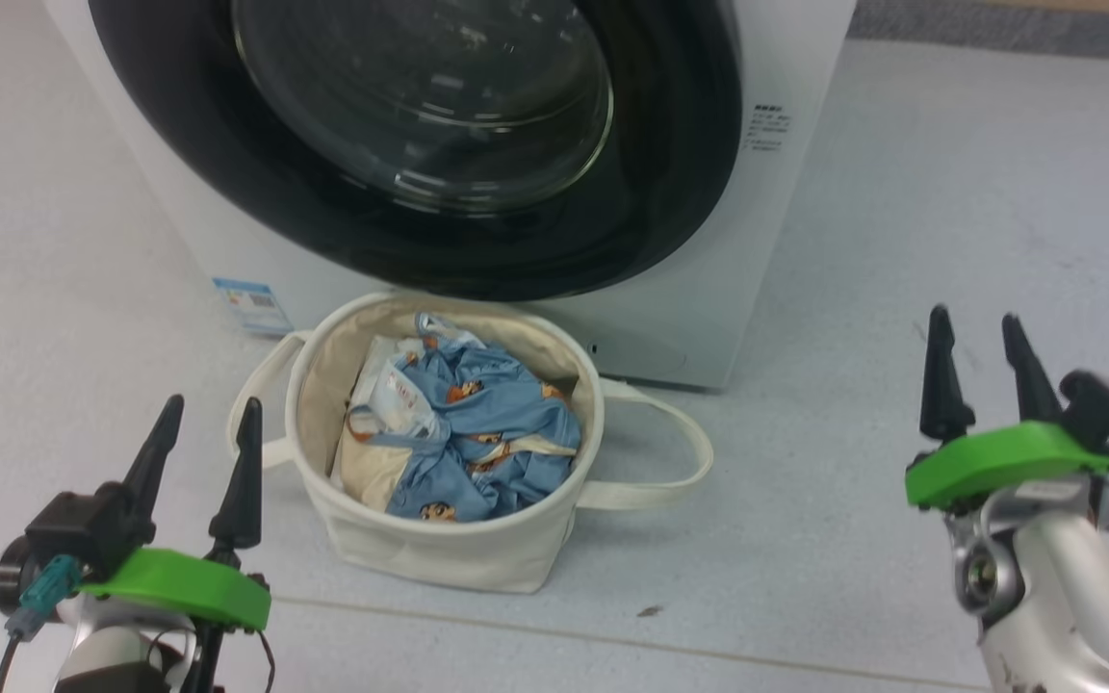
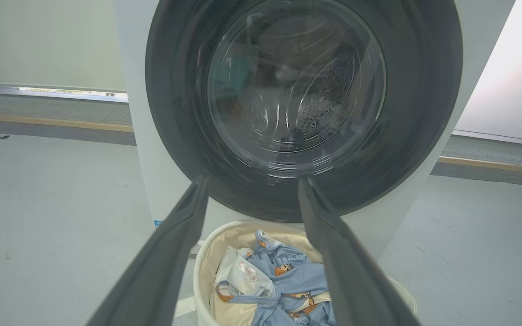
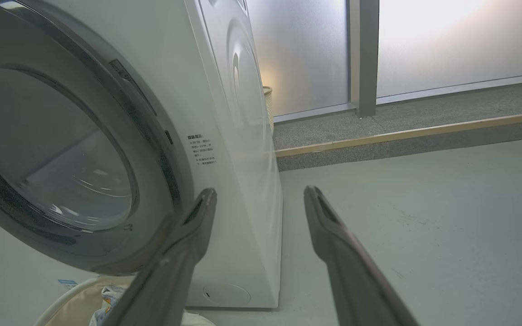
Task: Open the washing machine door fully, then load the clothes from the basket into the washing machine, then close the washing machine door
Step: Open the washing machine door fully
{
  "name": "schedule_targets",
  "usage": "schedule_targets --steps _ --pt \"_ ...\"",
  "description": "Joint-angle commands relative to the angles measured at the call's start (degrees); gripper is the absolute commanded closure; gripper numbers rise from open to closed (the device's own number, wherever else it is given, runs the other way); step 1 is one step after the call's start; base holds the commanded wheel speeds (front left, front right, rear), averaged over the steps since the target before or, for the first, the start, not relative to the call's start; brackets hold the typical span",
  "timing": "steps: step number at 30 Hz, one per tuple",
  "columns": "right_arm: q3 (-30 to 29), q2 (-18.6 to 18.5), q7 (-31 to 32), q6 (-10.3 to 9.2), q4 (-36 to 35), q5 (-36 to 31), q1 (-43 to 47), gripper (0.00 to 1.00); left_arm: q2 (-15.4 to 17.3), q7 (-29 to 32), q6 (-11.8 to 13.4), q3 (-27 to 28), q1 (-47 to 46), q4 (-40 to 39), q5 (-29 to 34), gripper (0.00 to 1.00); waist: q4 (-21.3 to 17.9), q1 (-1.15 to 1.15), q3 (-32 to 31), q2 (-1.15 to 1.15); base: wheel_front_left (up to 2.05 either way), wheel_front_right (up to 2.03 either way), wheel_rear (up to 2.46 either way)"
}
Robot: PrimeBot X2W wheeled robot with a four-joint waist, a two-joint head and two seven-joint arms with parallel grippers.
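The white washing machine (image 1: 786,202) stands ahead with its round black-rimmed door (image 1: 670,192) slightly ajar; through the door's glass (image 2: 295,86) the steel drum shows. Right below the door sits the cream basket (image 1: 449,553), holding light-blue clothes (image 1: 487,433) with brown cartoon prints; the clothes (image 2: 288,276) also show in the left wrist view. My left gripper (image 1: 208,414) hangs open and empty, left of the basket. My right gripper (image 1: 976,327) is open and empty, off to the right of the machine, over the floor.
Pale grey floor surrounds the machine. A raised grey step with a wooden edge (image 3: 406,133) runs behind, below frosted glass panels (image 3: 447,40). A blue sticker (image 1: 251,306) sits low on the washer's front. One basket handle (image 1: 660,452) loops out to the right.
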Motion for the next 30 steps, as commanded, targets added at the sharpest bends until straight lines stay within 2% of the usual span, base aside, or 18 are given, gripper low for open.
schedule_targets --steps 1,5,6,7,8,9,10,17,22,26,30 --pt "0.67 0.14 -0.70 0.00 -1.63 0.74 -3.20 0.00 1.18 -0.69 -0.19 2.45 -2.55 -1.96 0.79 0.00 0.65 0.00 1.16 0.00 0.00 0.00 0.00" --pt "-0.66 0.32 -0.70 0.00 -1.38 3.22 -5.07 0.00 0.86 -0.69 -0.43 2.75 -3.36 -1.74 0.77 0.00 1.35 0.00 2.68 0.00 0.00 0.00 0.00" --pt "-1.13 0.41 -0.70 0.00 -1.32 4.15 -5.72 0.05 0.83 -0.69 -0.50 2.80 -3.55 -1.62 0.75 0.00 1.44 0.00 3.06 0.00 0.00 0.00 0.00" --pt "-1.59 0.48 -0.70 0.00 -1.15 5.03 -6.43 0.28 0.82 -0.69 -0.55 2.86 -3.79 -1.52 0.78 0.00 1.52 0.00 3.43 0.00 0.00 0.00 0.00" --pt "-2.06 0.78 -0.70 0.00 -0.84 6.71 -7.23 0.75 0.82 -0.69 -0.59 2.93 -4.03 -1.44 0.81 0.00 1.56 0.00 3.80 0.00 0.00 0.00 0.00" --pt "-2.46 0.96 -0.70 0.00 -0.53 8.58 -8.14 0.92 0.78 -0.69 -0.64 3.01 -4.26 -1.40 0.81 0.00 1.60 0.00 4.15 0.00 0.00 0.00 0.00" --pt "-2.68 0.93 -0.70 0.00 -0.16 10.25 -9.09 0.99 0.75 -0.69 -0.68 3.05 -4.46 -1.37 0.83 0.00 1.63 0.00 4.51 0.00 0.00 0.00 0.00" --pt "-1.96 0.19 0.28 0.00 3.31 30.25 -16.21 1.00 0.73 -0.69 -0.91 3.09 -5.71 -0.70 1.33 0.00 2.26 0.00 6.87 0.00 0.00 0.00 0.00" --pt "-4.30 -0.40 6.00 0.00 3.87 48.52 -20.59 1.00 0.44 -0.69 -0.99 3.46 -6.84 -0.24 1.43 0.00 3.40 0.00 8.44 0.00 0.00 0.00 0.00" --pt "-6.31 -1.01 11.52 0.00 5.14 58.42 -24.16 1.00 0.12 -0.69 -1.05 3.46 -7.66 0.14 1.58 0.00 4.35 0.00 10.06 0.00 0.00 0.00 0.00" --pt "-7.96 -1.07 17.36 0.00 7.53 65.52 -27.44 1.00 -0.10 -0.69 -1.12 3.57 -8.46 0.09 1.59 0.00 5.50 0.00 11.54 0.00 0.00 0.00 0.00"
